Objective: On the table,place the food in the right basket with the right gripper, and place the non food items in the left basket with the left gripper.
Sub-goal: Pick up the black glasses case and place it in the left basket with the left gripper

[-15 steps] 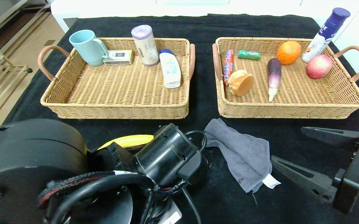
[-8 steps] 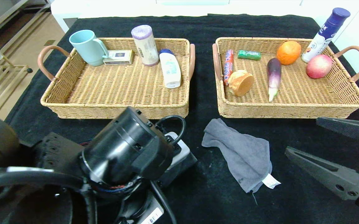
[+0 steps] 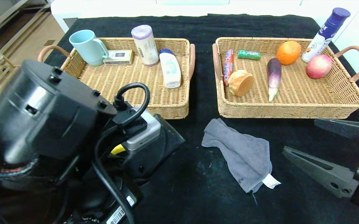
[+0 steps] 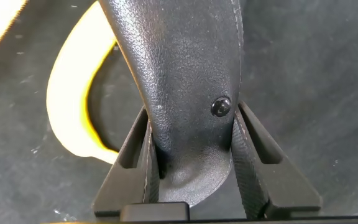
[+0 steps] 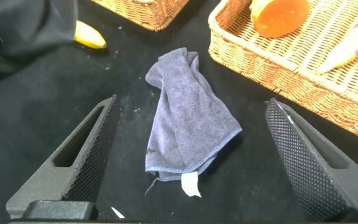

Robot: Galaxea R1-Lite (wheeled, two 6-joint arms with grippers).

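Observation:
My left gripper (image 4: 191, 121) is shut on a black textured item. In the head view my left wrist covers it, and only a bit of a yellow (image 3: 117, 150) banana shows, just in front of the left basket (image 3: 120, 81). A grey towel (image 3: 241, 152) lies crumpled on the black cloth in front of the right basket (image 3: 291, 112). My right gripper (image 3: 325, 149) hovers open at the near right, with the towel (image 5: 188, 118) beyond its fingers and apart from them.
The left basket holds a teal mug (image 3: 87, 46), a card box (image 3: 118, 57), a purple-topped cylinder (image 3: 145, 45) and a white bottle (image 3: 170, 68). The right basket holds a sausage (image 3: 228, 63), bread (image 3: 241, 82), an eggplant (image 3: 274, 76), an orange (image 3: 288, 52) and an apple (image 3: 318, 66). A purple-capped bottle (image 3: 324, 34) stands at its far corner.
My left arm has swung up and to the left toward the left basket, carrying the black item. My right gripper has barely moved, still open.

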